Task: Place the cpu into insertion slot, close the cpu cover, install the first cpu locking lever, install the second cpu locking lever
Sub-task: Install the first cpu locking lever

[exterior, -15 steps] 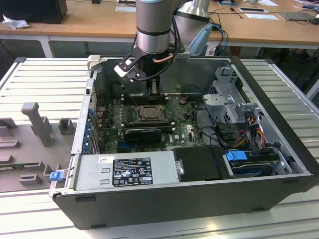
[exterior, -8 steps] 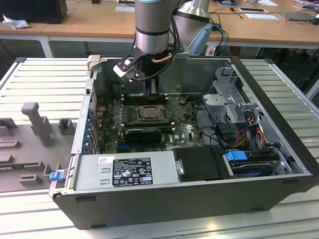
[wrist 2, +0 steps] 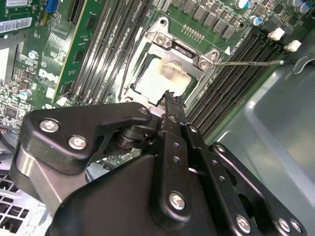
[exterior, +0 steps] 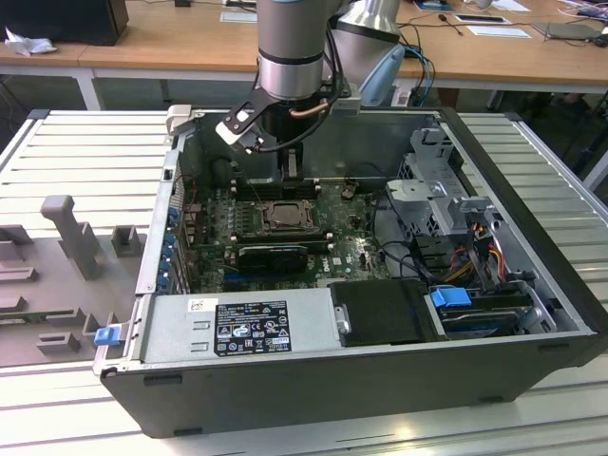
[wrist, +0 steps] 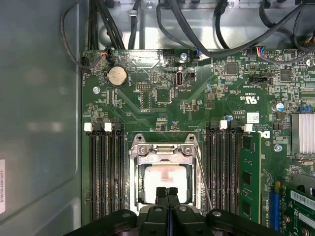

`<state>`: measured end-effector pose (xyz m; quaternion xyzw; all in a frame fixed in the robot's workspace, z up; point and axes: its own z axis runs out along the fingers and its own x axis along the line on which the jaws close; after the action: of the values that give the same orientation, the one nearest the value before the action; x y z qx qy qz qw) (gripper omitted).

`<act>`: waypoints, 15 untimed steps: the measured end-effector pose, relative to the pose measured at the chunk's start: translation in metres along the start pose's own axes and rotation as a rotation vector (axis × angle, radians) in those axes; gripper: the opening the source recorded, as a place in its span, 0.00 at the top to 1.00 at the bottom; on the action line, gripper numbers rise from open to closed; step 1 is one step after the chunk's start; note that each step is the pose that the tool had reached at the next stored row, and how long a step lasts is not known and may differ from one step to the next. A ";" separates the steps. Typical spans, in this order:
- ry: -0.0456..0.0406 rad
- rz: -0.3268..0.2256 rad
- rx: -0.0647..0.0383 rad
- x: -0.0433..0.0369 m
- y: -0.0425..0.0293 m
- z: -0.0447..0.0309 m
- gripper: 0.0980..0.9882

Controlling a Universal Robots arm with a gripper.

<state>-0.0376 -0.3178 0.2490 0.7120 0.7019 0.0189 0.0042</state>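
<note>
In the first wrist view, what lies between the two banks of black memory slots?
The cpu, framed by the grey cpu cover, lies there in the first wrist view; the shut claw sits over one edge.

Bright even room light; case [exterior: 332, 389] interior dimmer; soft glare on cpu [wrist: 165, 181].

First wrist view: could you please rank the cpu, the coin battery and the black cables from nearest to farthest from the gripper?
1. cpu, in the socket, just at the gripper tips.
2. coin battery, on the green board beyond the socket.
3. black cables, past the board's far edge.
</note>
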 end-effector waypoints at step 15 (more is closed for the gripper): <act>0.0000 0.000 0.000 0.0009 0.0014 -0.0429 0.99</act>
<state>-0.0377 -0.3178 0.2919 0.7120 0.7019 0.0189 0.0042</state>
